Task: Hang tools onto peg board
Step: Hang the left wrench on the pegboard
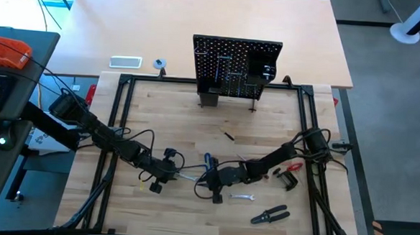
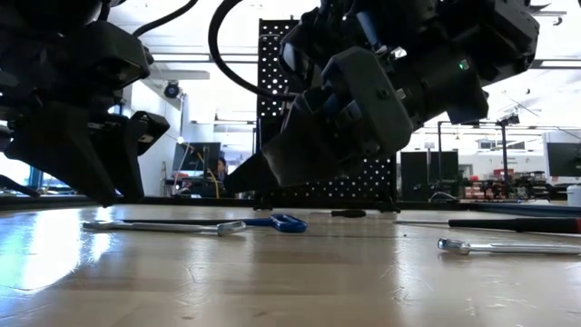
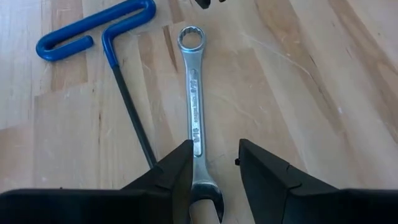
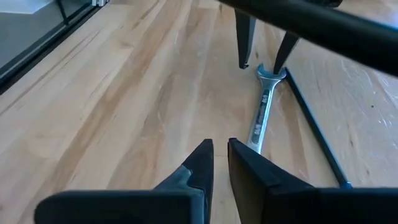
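Left hand [image 3: 213, 167] released, fingers astride silver wrench [image 3: 193, 106] flat on tabletop [image 3: 298, 87], right hand [image 4: 219, 163] nearly clenched, empty, blue-handled key [image 3: 99, 37] beside.

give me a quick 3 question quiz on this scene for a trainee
1. True or false: the wrench lies flat on the table.
2. Which tool lies right beside the wrench? A. pliers B. blue-handled key C. clamp
3. Fill in: the left gripper has its jaws open around the wrench's ____ end.

Key: 1 true. 2 B. 3 open-ended; the ring end points away. The right gripper hovers nearby, jaws nearly shut, holding nothing.
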`<state>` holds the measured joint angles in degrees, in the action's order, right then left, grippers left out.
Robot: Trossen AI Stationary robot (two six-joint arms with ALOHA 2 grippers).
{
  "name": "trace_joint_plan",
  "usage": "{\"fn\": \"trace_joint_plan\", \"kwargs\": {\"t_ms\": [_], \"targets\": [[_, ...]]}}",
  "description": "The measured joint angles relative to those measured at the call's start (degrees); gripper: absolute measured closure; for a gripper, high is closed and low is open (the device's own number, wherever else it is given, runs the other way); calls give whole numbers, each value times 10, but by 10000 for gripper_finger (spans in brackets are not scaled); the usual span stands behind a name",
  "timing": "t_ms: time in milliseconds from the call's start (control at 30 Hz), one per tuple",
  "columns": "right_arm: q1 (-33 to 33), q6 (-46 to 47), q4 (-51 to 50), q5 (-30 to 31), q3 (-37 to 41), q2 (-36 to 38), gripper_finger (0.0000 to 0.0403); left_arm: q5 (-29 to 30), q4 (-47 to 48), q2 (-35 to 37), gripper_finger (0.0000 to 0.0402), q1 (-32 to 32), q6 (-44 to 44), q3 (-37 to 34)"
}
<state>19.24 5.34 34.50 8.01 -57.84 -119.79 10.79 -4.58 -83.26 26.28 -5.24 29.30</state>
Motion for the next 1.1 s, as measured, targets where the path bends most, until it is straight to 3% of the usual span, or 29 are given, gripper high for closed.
{"fn": "trace_joint_plan", "kwargs": {"t_ms": [567, 1100], "targets": [[-16, 9, -25, -22, 0, 0, 369, -1, -13, 0, 280, 0, 10, 0], [-17, 52, 14, -19, -16, -62, 369, -9, -5, 0, 280, 0, 9, 0]]}}
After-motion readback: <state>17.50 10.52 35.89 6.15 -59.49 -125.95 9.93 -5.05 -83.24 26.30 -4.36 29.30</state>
